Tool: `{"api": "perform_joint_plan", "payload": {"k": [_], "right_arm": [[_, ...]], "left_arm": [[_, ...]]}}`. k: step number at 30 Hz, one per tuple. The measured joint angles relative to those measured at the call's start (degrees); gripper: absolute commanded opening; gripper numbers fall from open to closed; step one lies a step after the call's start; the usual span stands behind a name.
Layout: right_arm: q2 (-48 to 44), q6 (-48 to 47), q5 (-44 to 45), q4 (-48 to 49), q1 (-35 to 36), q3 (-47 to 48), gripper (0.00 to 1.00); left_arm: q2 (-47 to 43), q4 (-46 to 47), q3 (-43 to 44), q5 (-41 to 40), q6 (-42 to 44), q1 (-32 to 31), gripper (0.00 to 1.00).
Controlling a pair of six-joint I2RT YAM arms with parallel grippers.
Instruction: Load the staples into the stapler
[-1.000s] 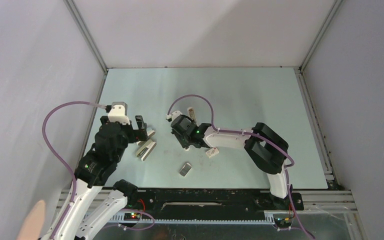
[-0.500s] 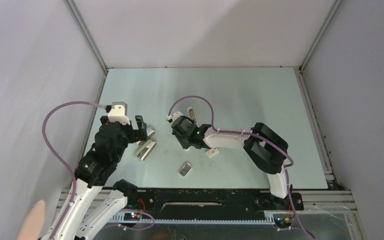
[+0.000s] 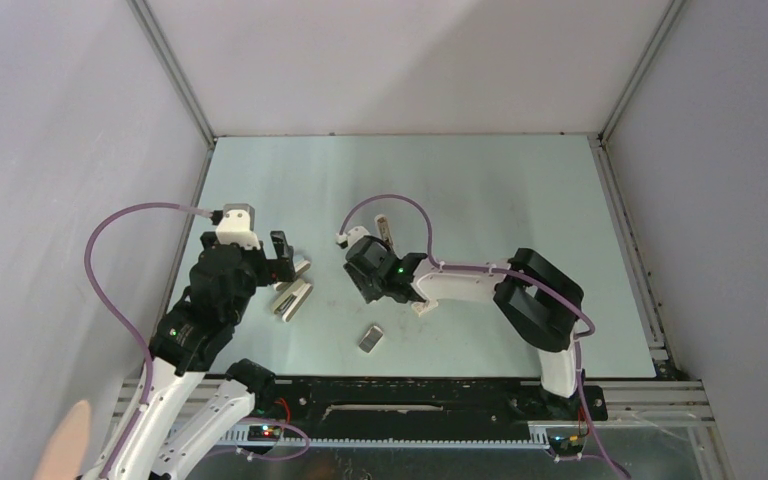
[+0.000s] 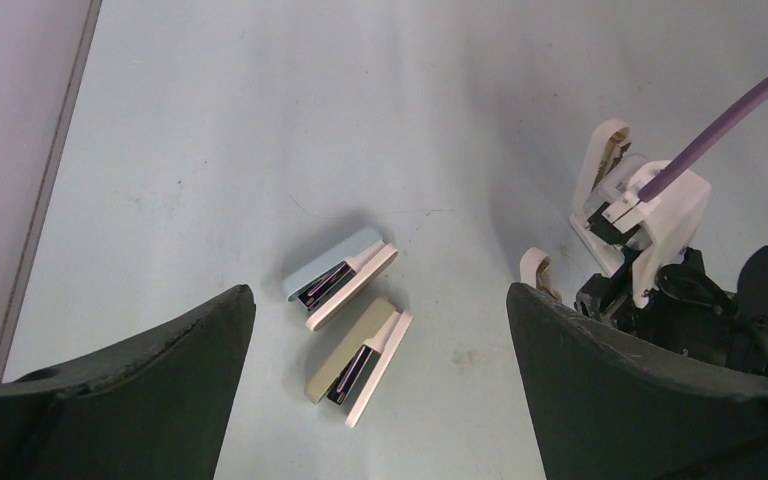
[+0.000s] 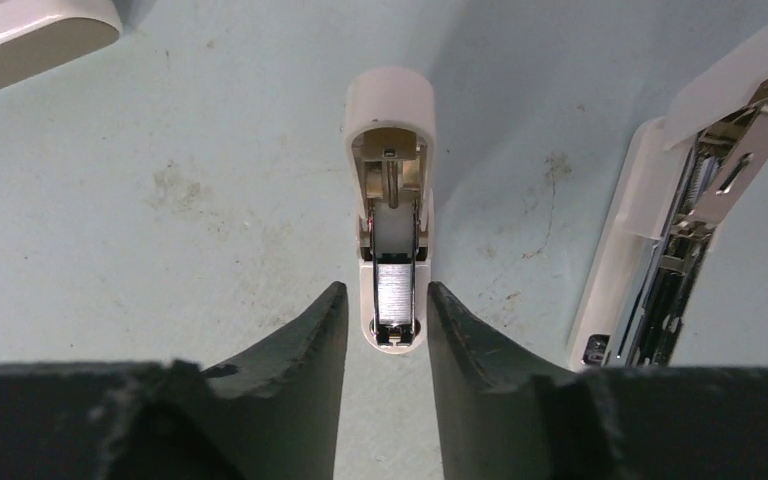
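**Item record: stapler open on table, staples lying apart**

Top external view. Pale green table [image 3: 480, 190]. The stapler [image 3: 384, 226] lies just beyond the right gripper [image 3: 356, 275], toward the far side. The staples [image 3: 371, 338] are a small grey block lying loose on the table nearer the arm bases, well apart from the stapler. A small white box [image 3: 422, 306] lies beside the right forearm. The left gripper [image 3: 285, 262] hangs over two larger bars [image 3: 295, 293].

Left wrist view. Left gripper [image 4: 380, 292]: jaws wide, nothing held. On the table between the fingers lie a blue-grey-topped bar [image 4: 345, 275] and, just beside it, a beige-topped bar [image 4: 360, 360]. To the right are the stapler [image 4: 600, 165], its arms hinged apart, and another open stapler [image 4: 538, 272] next to the right gripper's body.

Right wrist view. Right gripper [image 5: 388, 300]: jaws narrow, flanking the near end of an open stapler [image 5: 392, 150], its top arm raised. A sliver of table shows between one finger and the stapler. A grey ribbed piece sits in the stapler's channel. Another stapler [image 5: 625, 240] lies open just to the right, dark metal channel exposed.
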Motion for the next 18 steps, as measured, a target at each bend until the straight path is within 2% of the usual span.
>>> {"api": "perform_joint_plan", "payload": {"k": [18], "right_arm": [[0.04, -0.15, 3.02, 0.61, -2.08, 2.64, 0.42]], "left_arm": [[0.24, 0.00, 0.00, 0.00, 0.00, 0.02, 1.00]]}}
